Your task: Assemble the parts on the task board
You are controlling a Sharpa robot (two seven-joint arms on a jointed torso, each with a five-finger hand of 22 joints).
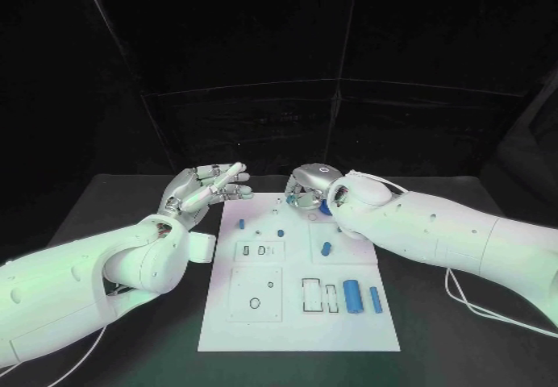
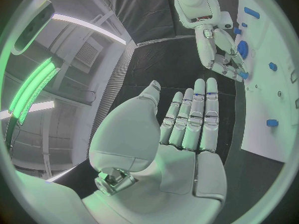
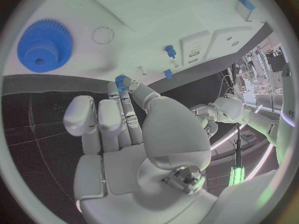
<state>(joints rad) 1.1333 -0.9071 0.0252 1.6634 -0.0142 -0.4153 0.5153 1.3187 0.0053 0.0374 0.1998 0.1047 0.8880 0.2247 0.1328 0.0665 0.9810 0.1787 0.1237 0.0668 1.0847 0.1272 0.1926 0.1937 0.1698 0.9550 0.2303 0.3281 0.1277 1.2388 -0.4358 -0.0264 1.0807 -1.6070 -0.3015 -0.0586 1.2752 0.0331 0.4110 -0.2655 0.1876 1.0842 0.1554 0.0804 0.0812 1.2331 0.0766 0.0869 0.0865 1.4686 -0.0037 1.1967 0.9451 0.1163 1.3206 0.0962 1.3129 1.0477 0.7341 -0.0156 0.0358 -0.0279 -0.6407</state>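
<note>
Silver right hand (image 1: 310, 193) at upper centre of head view, pinching a small blue plastic part (image 3: 120, 79) above the flat white task board (image 1: 291, 330), silver left hand (image 1: 210, 187) at upper left, fingers straight and apart, holding nothing

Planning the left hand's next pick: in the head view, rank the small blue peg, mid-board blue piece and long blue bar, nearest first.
1. Small blue peg, far left of the board, closest to the left hand.
2. Mid-board blue piece, right of centre.
3. Long blue bar, near right side.
</note>
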